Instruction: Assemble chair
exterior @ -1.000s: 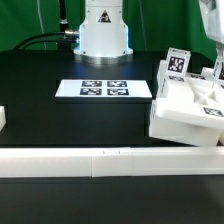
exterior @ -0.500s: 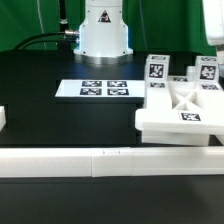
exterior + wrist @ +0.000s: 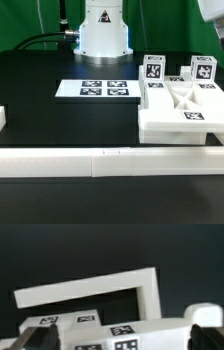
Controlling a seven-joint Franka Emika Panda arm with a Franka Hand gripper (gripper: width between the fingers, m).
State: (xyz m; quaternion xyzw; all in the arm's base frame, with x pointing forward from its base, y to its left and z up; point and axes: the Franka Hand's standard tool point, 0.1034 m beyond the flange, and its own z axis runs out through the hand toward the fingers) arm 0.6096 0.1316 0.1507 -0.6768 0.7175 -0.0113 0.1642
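Black tabletop [image 3: 60,120] fills the scene. By its right edge, just behind the long white border wall [image 3: 100,160], lies the chair [image 3: 180,108], partly built. Gripper [image 3: 120,339] fingers seem spread wide, holding nothing. Coming down again, they could bump the posts.

White tagged chair [image 3: 110,308] over dark table [image 3: 60,252]

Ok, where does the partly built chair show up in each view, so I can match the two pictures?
Exterior view: the chair lies flat at the exterior view's right, just behind the long white border wall, beside the marker board.
Wrist view: the chair lies along the bottom of the frame, shown as white tagged pieces.
Shared landmark: the chair's black-and-white square tags.
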